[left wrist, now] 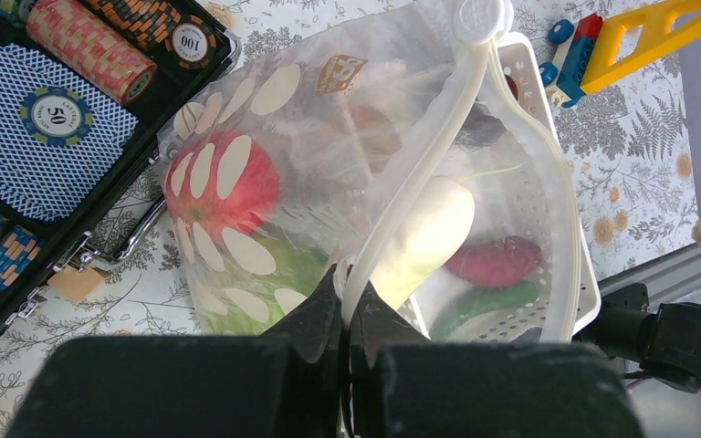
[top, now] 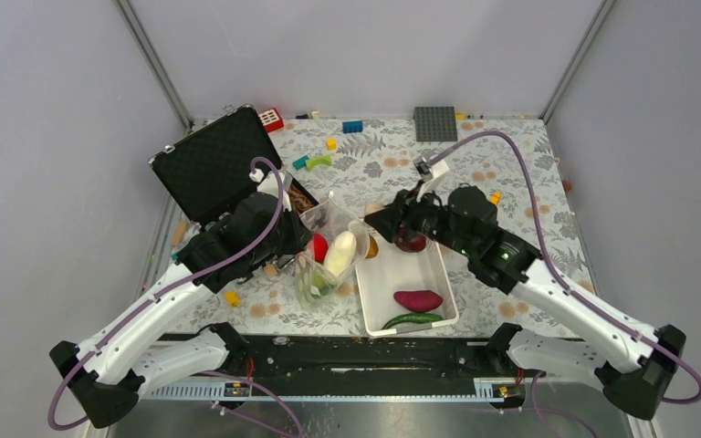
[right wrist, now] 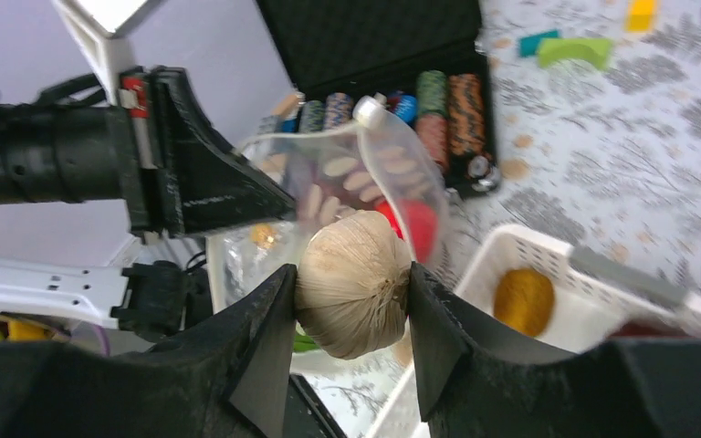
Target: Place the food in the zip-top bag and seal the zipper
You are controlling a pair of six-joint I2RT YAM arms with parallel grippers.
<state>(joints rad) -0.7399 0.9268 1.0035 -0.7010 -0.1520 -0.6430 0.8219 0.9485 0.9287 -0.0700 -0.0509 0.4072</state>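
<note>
Left claw (left wrist: 347, 306) pinching bag (left wrist: 274, 119) rim; right claw (right wrist: 351, 301) clamped on bulb (right wrist: 351, 260), bag ahead; tomato (left wrist: 224, 187), radish (left wrist: 429, 228) in; potato (top: 418, 299), pepper (top: 413, 319), sealing left.

A robot test cell, lab-like: plain grey panels (top: 55, 137) on metal framing (top: 153, 62) box in a floral-clothed table (top: 511, 155); the left arm (top: 146, 319) and right arm (top: 575, 306) are bolted to its near rail (top: 356, 351).
</note>
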